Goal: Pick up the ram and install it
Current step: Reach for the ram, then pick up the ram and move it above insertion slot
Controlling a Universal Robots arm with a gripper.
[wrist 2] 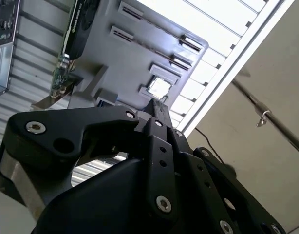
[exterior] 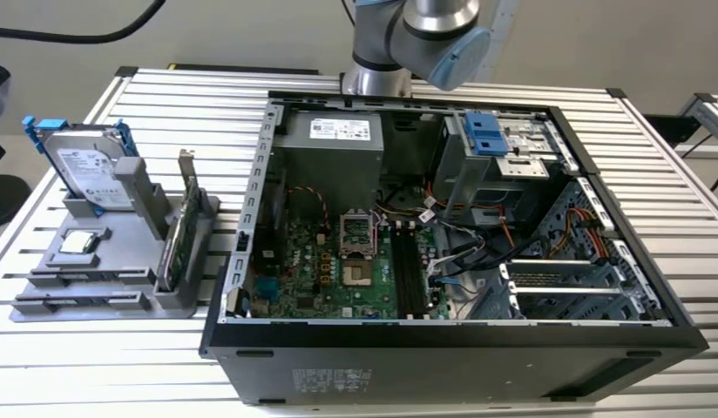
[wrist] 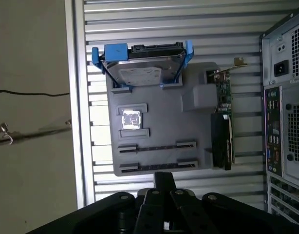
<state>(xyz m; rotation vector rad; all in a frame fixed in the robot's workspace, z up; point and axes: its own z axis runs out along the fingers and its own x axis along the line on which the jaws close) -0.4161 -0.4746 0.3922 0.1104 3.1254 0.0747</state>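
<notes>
My gripper (wrist: 164, 176) hangs high over the table's edge, near the grey parts holder (wrist: 159, 105), and in both wrist views its black fingers meet in a single tip (wrist 2: 158, 105), shut with nothing seen between them. The holder has two long slots (wrist: 157, 146), each showing a thin dark strip; I cannot tell whether either strip is the ram seen edge-on. In the exterior view the holder (exterior: 115, 287) stands at the left of the open computer case (exterior: 452, 218). The motherboard's dark memory slots (exterior: 411, 274) lie in the case's middle.
On the holder stand a silver hard drive in blue rails (exterior: 91, 170), a small square chip (exterior: 80, 242) and a green card with a metal bracket (exterior: 182, 231). The slatted aluminium table (exterior: 161, 96) carries everything. Cables and a drive cage (exterior: 498, 148) crowd the case's right half.
</notes>
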